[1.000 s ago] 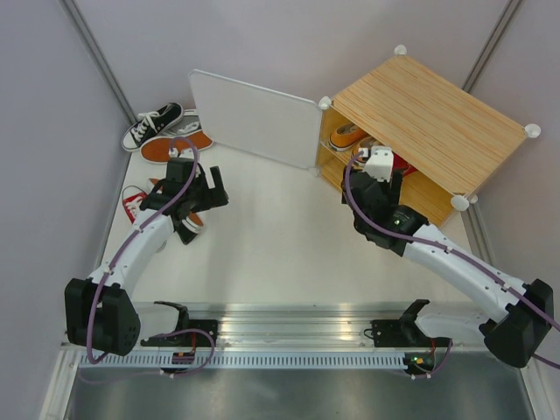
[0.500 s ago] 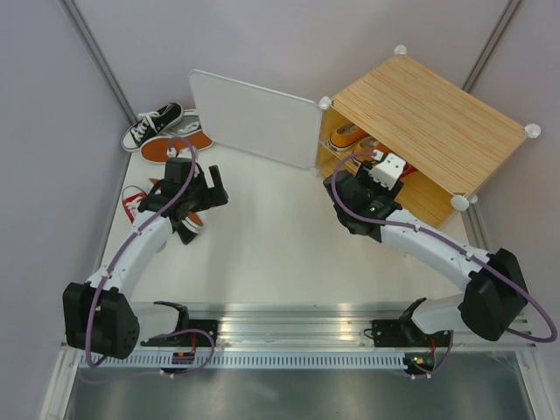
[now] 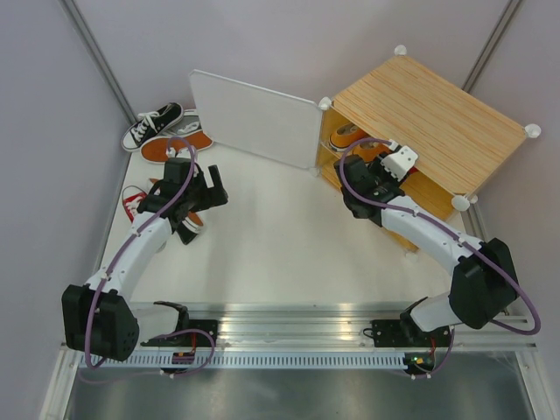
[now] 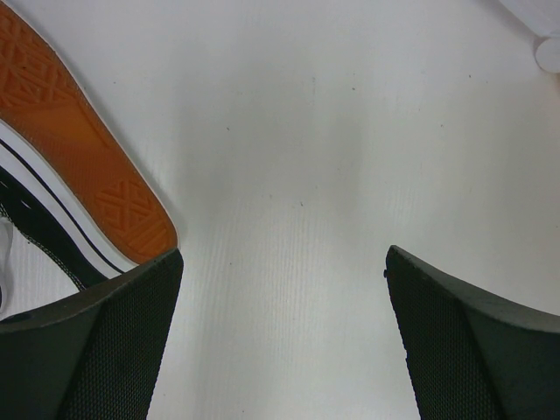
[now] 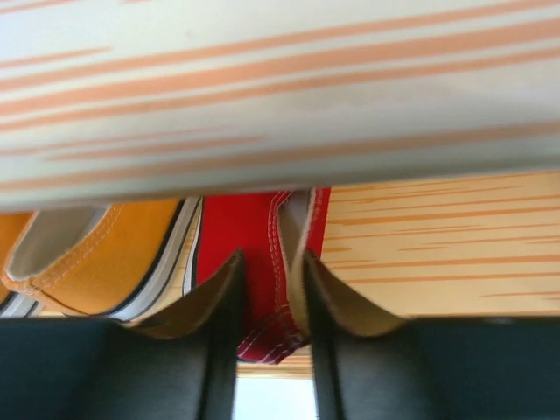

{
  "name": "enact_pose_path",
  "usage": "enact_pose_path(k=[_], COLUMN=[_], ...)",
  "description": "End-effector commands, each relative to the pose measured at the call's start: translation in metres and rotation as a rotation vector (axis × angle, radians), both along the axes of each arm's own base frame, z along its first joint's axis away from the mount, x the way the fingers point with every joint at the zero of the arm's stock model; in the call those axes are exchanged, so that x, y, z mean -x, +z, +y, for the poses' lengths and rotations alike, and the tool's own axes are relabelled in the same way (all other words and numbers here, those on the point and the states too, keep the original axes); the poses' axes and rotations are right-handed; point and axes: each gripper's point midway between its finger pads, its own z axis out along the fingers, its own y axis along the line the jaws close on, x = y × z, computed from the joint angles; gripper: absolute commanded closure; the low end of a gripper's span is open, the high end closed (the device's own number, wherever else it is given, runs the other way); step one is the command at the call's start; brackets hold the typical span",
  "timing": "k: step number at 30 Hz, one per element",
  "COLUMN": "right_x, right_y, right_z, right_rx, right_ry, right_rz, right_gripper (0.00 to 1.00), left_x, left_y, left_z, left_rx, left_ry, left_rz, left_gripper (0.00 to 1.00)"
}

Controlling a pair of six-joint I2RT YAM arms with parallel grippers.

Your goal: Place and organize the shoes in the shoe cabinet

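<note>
Right gripper: the right gripper (image 5: 269, 262) is inside the shoe cabinet (image 3: 429, 109), jaws pinched on the collar edge of the red shoe (image 5: 249, 227) — a second ago they stood much wider.
Red shoe: sits on a wood-grain shelf (image 5: 420, 236) under the cabinet top, just beside an orange shoe (image 5: 105, 254) on its left in the wrist view.
Right arm: the wrist has gone deeper into the cabinet front since the earlier frame, and the elbow has swung in to the left.
Left gripper: the left gripper (image 4: 284, 254) is spread wide and holds nothing, with bare table (image 4: 297, 131) between the fingers — same spot as before.
Black shoe: the black shoe (image 4: 87, 166) lies on its side, orange sole showing, just beside the left finger.
Loose shoes: the loose shoes (image 3: 166, 131) are bunched at far left, left of the open door (image 3: 254, 118). A second red shoe (image 3: 133, 201) lies near the left wall. None have moved.
</note>
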Motion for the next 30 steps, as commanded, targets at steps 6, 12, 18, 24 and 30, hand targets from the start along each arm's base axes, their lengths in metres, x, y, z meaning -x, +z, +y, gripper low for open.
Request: enact_pose_path(k=[6,12,18,24,30], right_x=[0.005,0.015,0.019,0.014,0.000], right_y=[0.012,0.029,0.050,0.037,0.009], right_z=[-0.014,-0.026,-0.032,-0.033,-0.022], right_rx=[0.080,0.170,0.243,0.281,0.149], right_ry=[-0.043,-0.097,-0.129,-0.131,-0.063], right_rz=[0.035,0.072,0.092,0.147,0.131], right_gripper=[0.99,0.99,0.99,0.99,0.80], left_x=[-0.006,-0.007,-0.007,-0.006,-0.006], left_y=[0.022,0.021,0.020,0.020,0.020], left_z=[-0.005,-0.006,-0.006,-0.007,-0.006], left_rx=[0.044,0.047,0.049,0.050,0.046], left_ry=[0.006,0.002,0.002,0.001,0.001], left_rz=[-0.056,-0.052,-0.047,-0.049,-0.050], left_gripper=[0.00,0.00,0.00,0.00,0.00])
